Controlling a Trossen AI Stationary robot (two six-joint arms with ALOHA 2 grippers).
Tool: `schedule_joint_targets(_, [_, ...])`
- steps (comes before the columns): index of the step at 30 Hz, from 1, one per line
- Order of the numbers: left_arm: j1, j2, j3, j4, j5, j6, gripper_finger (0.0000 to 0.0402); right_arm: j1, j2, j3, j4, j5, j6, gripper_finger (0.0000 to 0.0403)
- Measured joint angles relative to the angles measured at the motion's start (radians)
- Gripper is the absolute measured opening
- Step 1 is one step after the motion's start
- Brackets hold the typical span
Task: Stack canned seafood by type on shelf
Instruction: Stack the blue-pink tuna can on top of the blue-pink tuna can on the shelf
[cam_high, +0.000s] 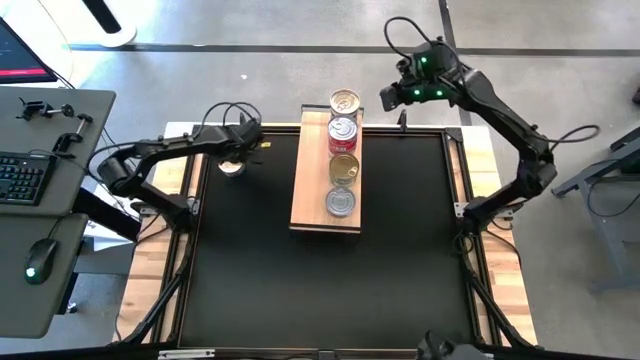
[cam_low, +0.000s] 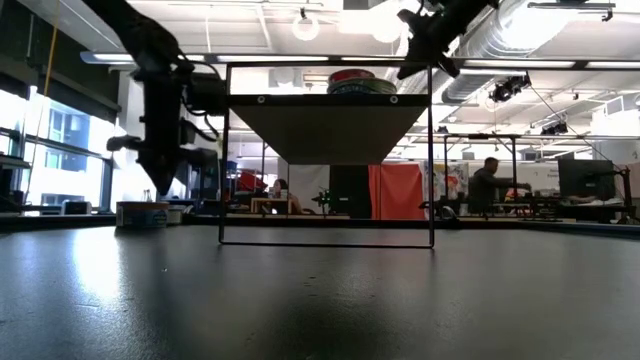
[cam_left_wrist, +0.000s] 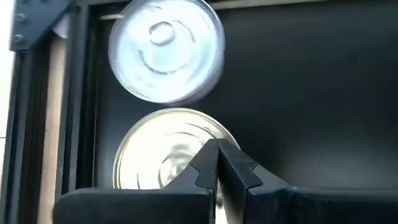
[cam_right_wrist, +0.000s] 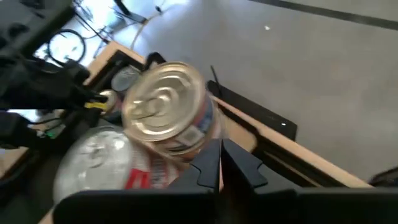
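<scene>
The shelf (cam_high: 312, 190) is a light-brown board raised on a thin black frame (cam_low: 327, 243). Along it stand a gold-lidded tin stack (cam_high: 345, 101), a silver-lidded tin with a red label (cam_high: 343, 130), a gold-lidded tin (cam_high: 343, 167) and a silver one (cam_high: 340, 202). Two more tins rest on the black table near its far left corner: a gold lid (cam_left_wrist: 163, 149) and a silver lid (cam_left_wrist: 165, 50). My left gripper (cam_left_wrist: 217, 163) is shut just above the gold one, with a small gap in the low view (cam_low: 160, 188). My right gripper (cam_right_wrist: 221, 160) is shut in the air beside the shelf's far end.
The table's pale wooden frame (cam_high: 480, 160) runs around the black top. A desk with a keyboard (cam_high: 22, 178) and a mouse stands left of the table. People work in the room behind (cam_low: 490, 185). The near half of the black top (cam_high: 320, 290) is bare.
</scene>
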Motion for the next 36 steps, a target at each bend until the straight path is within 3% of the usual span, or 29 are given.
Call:
schedule_joint_targets(4, [-0.001, -0.02, -0.054, 0.028, -0.076, -0.077, 0.0, 0.043, -0.015, 0.0, -0.001, -0.001, 0.014, 0.0001])
schedule_joint_targets(9, [-0.001, -0.017, -0.131, 0.086, -0.092, -0.128, 0.0, 0.113, -0.018, 0.0, 0.001, -0.004, 0.037, 0.0001])
schedule_joint_targets(13, [-0.027, -0.022, -0.167, 0.085, -0.067, -0.165, 0.0, 0.163, -0.019, 0.0, 0.002, -0.006, 0.033, 0.0])
schedule_joint_targets(17, [-0.133, -0.029, -0.166, 0.049, -0.027, -0.19, 0.0, 0.195, -0.036, 0.0, 0.003, -0.005, 0.008, 0.0])
schedule_joint_targets(21, [-0.298, -0.047, -0.165, 0.037, 0.055, -0.26, 0.0, 0.201, -0.063, 0.0, 0.009, -0.006, -0.021, 0.0])
schedule_joint_targets(27, [-0.627, -0.066, -0.165, 0.001, 0.135, -0.505, 0.0, 0.203, -0.102, 0.0, 0.035, -0.006, -0.051, 0.0])
schedule_joint_targets(32, [-0.93, -0.066, -0.166, 0.005, 0.142, -0.756, 0.0, 0.25, -0.116, 0.0, 0.03, -0.05, -0.045, 0.0])
schedule_joint_targets(36, [-1.139, -0.063, -0.17, 0.056, 0.116, -0.921, 0.0, 0.35, -0.117, 0.0, 0.031, -0.087, 0.001, 0.0])
